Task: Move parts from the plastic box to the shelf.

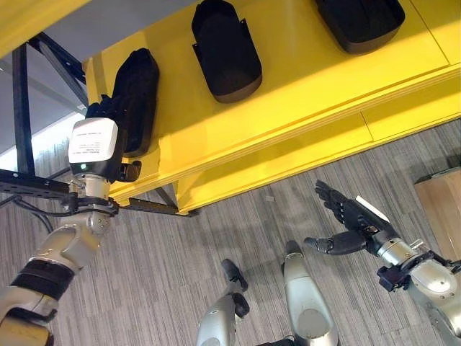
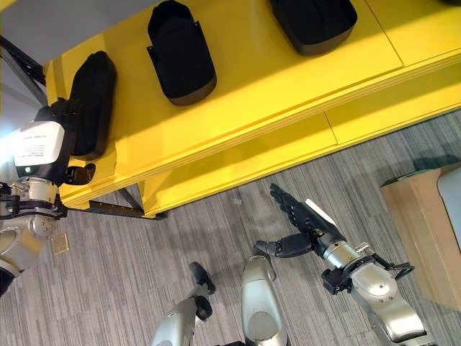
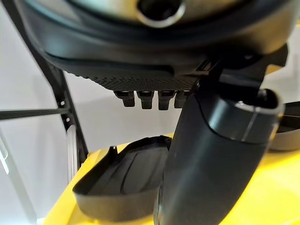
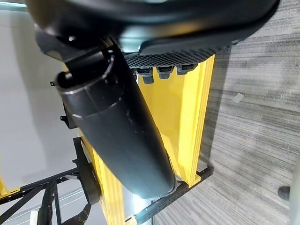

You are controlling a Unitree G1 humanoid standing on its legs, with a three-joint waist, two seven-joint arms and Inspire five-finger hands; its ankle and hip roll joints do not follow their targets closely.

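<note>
Shelf [image 1: 302, 108]: smooth, glossy yellow surface on a matt black metal frame [image 1: 21, 108]. Parts [image 1: 225, 50]: matt black moulded plastic, smooth-walled. Floor [image 1: 180, 274]: rough grey carpet with a striped weave. Box [image 2: 421, 231]: plain matt plastic. Right hand [image 1: 353, 223]: dark matt plastic.

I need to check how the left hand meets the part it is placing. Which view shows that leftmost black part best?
The right eye view: the leftmost black part lies whole on the yellow shelf, with the left hand at its edge. The left eye view shows the same. The left wrist view shows a black part's open inside, cropped by the hand.
</note>
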